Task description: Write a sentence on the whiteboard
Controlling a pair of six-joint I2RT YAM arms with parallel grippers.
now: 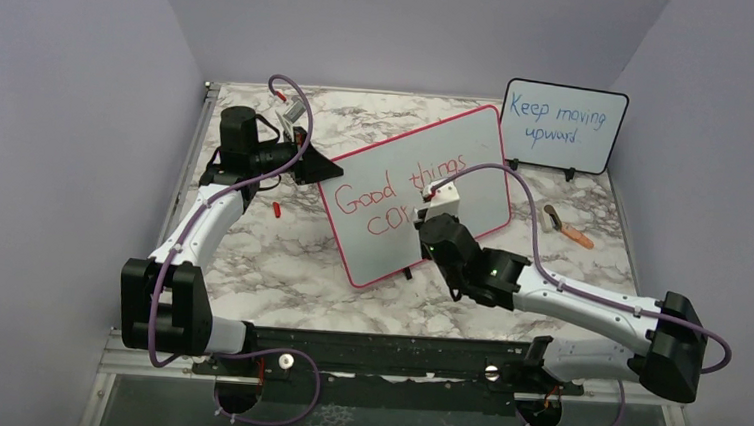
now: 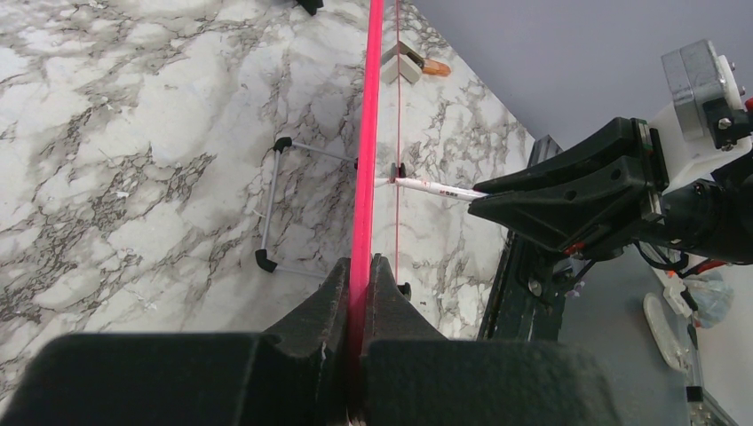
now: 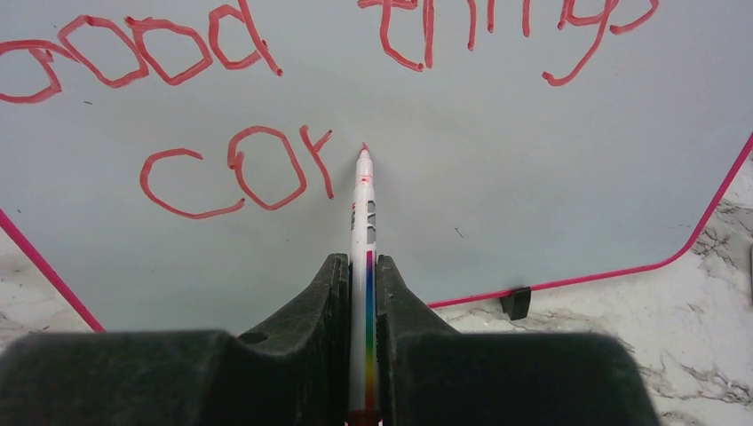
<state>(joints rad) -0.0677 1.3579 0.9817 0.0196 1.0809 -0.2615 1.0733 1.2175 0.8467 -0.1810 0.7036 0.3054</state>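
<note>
Right gripper [image 3: 362, 266]: we see its fingers closed tight on a marker [image 3: 363, 204], red tip pointing straight ahead.
Marker tip: at the whiteboard [image 3: 533, 177] face; we cannot tell whether it touches.
Sentence [image 1: 362, 198]: red handwriting, "Good things" above the tip, "co" and one more stroke just left of it.
Left gripper [image 2: 360, 271]: clamped on the whiteboard's pink edge, at the side away from the right gripper.
Table [image 1: 250, 254]: marble, below both grippers.
Small board [image 1: 563, 126]: blue writing, well beyond the right gripper.

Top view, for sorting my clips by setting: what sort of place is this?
Likely a robot lab cell, not a home: plain walls box in a marble-look table, and two arms are bolted to a rail at its edge.
</note>
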